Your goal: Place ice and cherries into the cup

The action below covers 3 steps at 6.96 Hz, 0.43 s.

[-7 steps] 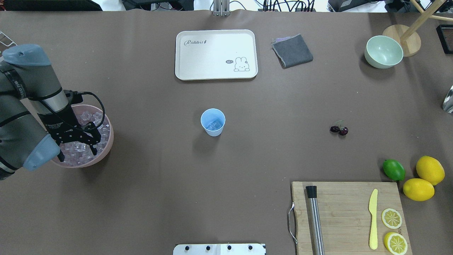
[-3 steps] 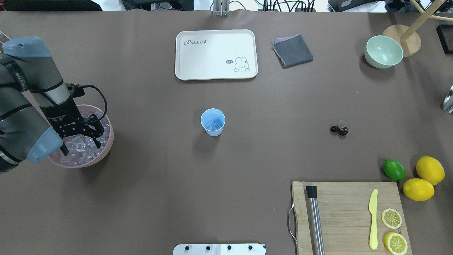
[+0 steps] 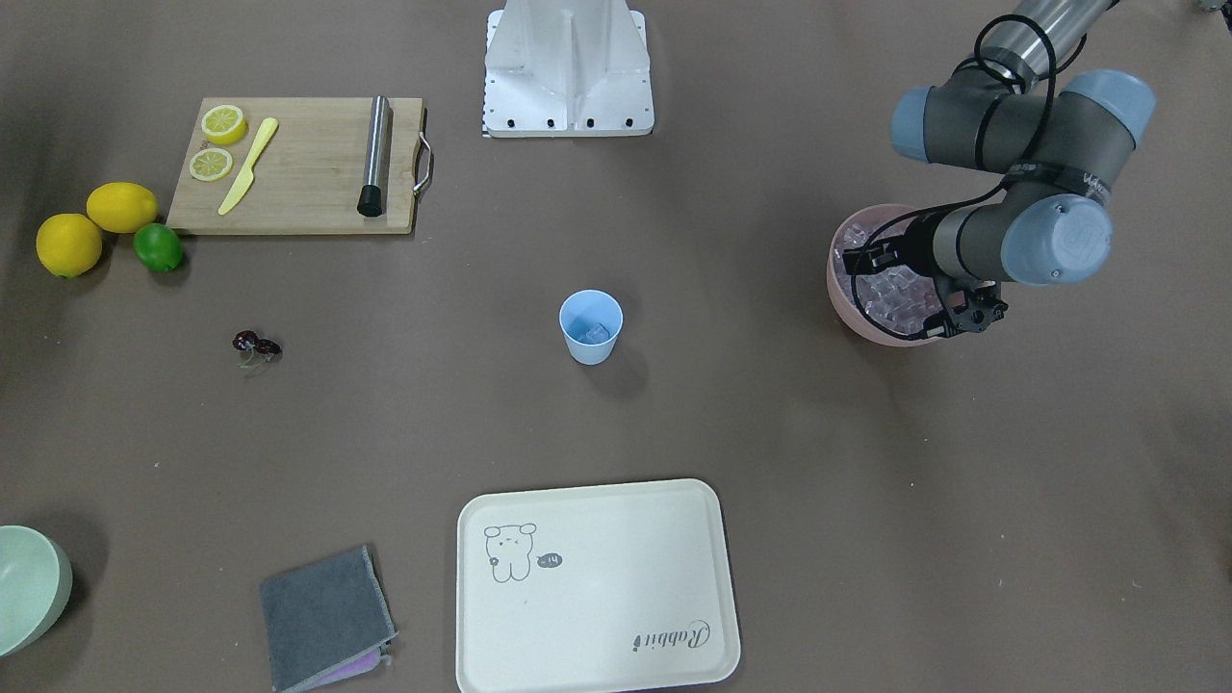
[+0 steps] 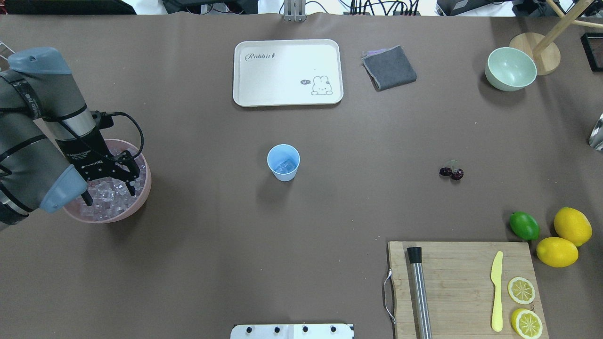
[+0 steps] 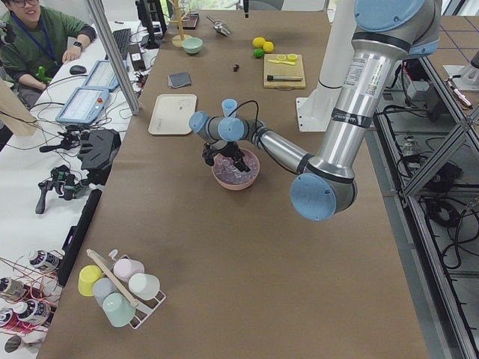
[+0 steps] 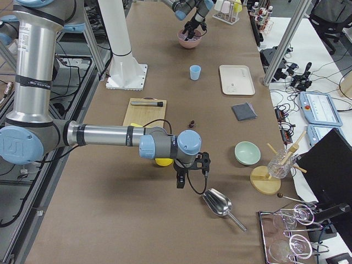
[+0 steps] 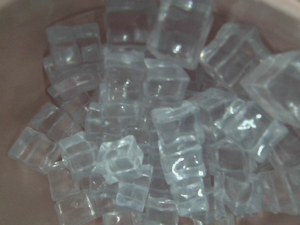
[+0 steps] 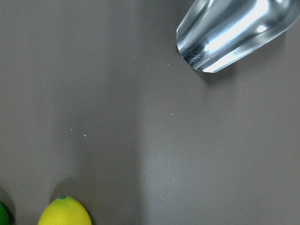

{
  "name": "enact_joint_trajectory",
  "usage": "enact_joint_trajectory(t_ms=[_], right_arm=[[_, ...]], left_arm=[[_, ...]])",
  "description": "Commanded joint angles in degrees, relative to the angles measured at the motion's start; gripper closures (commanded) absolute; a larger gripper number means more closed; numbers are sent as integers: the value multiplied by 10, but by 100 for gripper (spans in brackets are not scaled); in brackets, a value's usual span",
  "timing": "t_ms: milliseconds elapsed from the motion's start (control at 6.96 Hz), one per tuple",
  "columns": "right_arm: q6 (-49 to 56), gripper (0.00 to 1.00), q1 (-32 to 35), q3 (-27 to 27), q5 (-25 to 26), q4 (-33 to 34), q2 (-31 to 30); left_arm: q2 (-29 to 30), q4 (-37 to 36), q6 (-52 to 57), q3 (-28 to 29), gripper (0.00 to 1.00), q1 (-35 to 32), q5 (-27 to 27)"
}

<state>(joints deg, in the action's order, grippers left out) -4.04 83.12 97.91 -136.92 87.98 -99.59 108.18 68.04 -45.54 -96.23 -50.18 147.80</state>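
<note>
Brown table (image 4: 301, 212), wide, sparsely laid. Left arm (image 4: 37, 141) enters at the left edge of the overhead view and bends down over the pink bowl (image 4: 143, 193), which sits at middle left. Right arm (image 6: 99, 135) shows mainly in the right-side view, low in the frame; right gripper (image 6: 180, 183) hangs just above the table near a metal scoop (image 8: 234, 33), and I cannot tell whether its jaws are open or closed. Left gripper (image 4: 109, 195) is above the ice in the bowl, jaws spread wide, one fingertip at each side of the heap, nothing visibly held between them. Cup (image 4: 283, 162) stands upright at the centre of the overhead view, well apart from the bowl, with what looks like a clear cube or two in its bottom. Ice (image 7: 150, 122) fills the left wrist view, a loose heap of glassy cubes. Cherries (image 4: 452, 173) lie on bare table right of centre, far from either gripper. Step in hand, by my reading: picking another cube. Next move calls for closing on a single cube, lifting clear of the rim, and carrying right to the cup. Cherries not yet handled.
</note>
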Motion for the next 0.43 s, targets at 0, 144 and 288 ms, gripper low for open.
enact_joint_trajectory(t_ms=[0,144,288], right_arm=[[0,0,-1,0,1,0,0],[0,0,-1,0,1,0,0],[0,0,-1,0,1,0,0]], left_arm=[[-9,2,1,7,3,0,22],[-10,3,4,6,3,1,22],[2,9,7,4,3,3,14]])
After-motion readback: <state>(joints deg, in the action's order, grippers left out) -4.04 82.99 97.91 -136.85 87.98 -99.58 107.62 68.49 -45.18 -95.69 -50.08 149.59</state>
